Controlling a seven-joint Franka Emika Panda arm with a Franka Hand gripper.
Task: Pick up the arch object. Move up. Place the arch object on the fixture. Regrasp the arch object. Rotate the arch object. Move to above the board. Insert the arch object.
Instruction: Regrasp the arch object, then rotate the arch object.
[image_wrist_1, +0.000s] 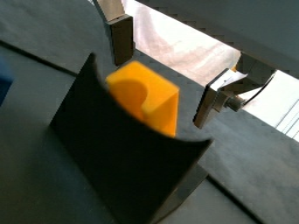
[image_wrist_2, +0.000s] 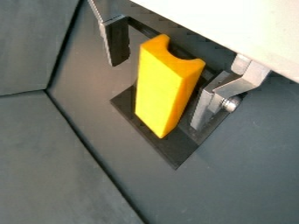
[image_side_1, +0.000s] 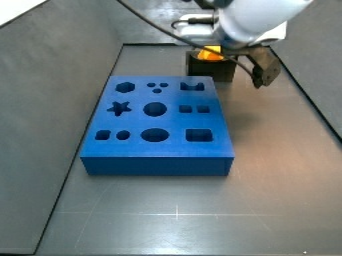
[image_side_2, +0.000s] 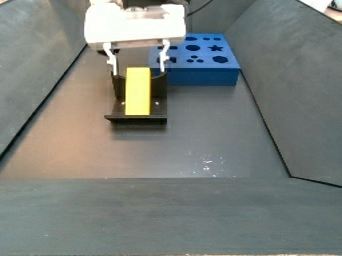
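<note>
The yellow-orange arch object leans on the dark fixture, its notch facing the fixture's wall. In a side view the arch object lies along the fixture. My gripper straddles the block, open. Both fingers stand apart from it. In a wrist view the fixture's wall hides the lower part of the arch object. The blue board lies next to the fixture. The gripper sits low over the block.
The board with its shaped holes lies just beyond the fixture in a side view. Sloped dark walls enclose the floor on both sides. The white arm body hangs over the fixture end.
</note>
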